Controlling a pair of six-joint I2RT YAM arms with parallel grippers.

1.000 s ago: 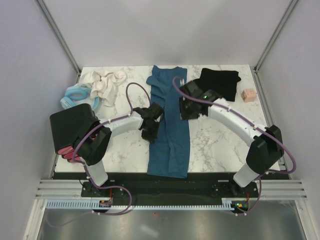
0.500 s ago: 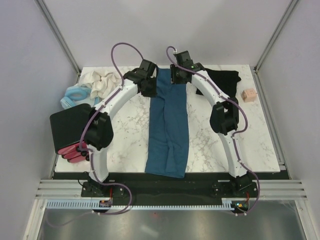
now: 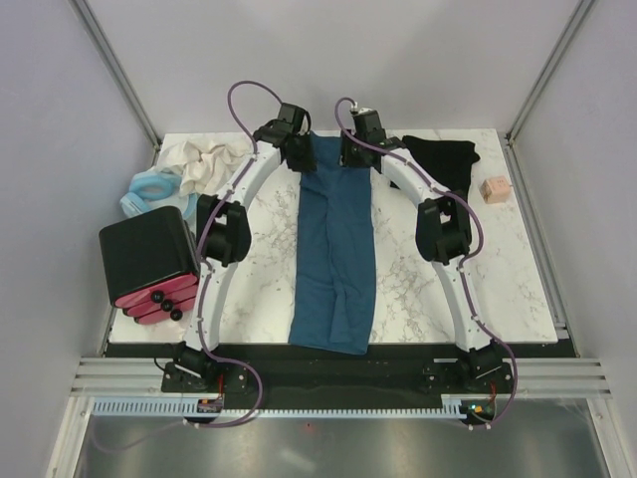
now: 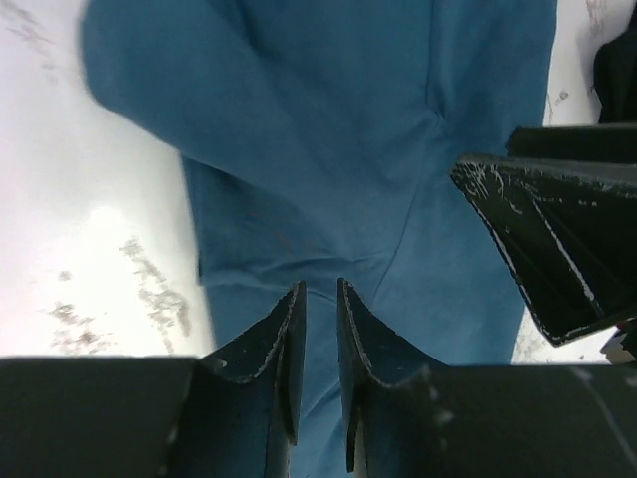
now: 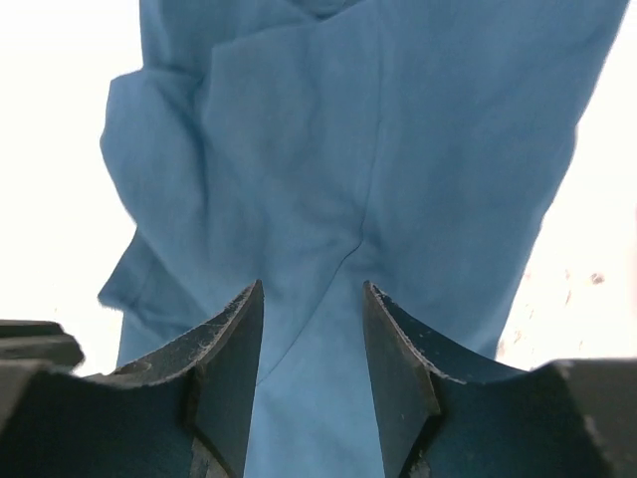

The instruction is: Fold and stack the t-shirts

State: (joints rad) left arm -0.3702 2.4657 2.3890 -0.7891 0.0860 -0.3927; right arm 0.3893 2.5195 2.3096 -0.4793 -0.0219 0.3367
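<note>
The dark teal-blue t-shirt (image 3: 336,249) lies folded into a long narrow strip down the middle of the table, its near end at the front edge. Both arms reach to its far end. My left gripper (image 3: 301,157) hovers above the far left part; in the left wrist view (image 4: 319,287) its jaws stand almost together above the teal cloth (image 4: 328,149), with creases running into the narrow gap. My right gripper (image 3: 354,154) is open over the far right corner (image 5: 312,287), with teal cloth (image 5: 378,139) flat between the jaws. The black t-shirt (image 3: 443,161) lies crumpled at the back right.
A white cloth (image 3: 204,161) and a pale blue ring-shaped item (image 3: 149,191) lie at the back left. A black box with a red base (image 3: 149,264) stands on the left edge. A small peach cube (image 3: 494,189) sits at the right.
Both arms have swung from mid-table out to the far end of the teal shirt. The shirt strip now lies straighter and flatter.
</note>
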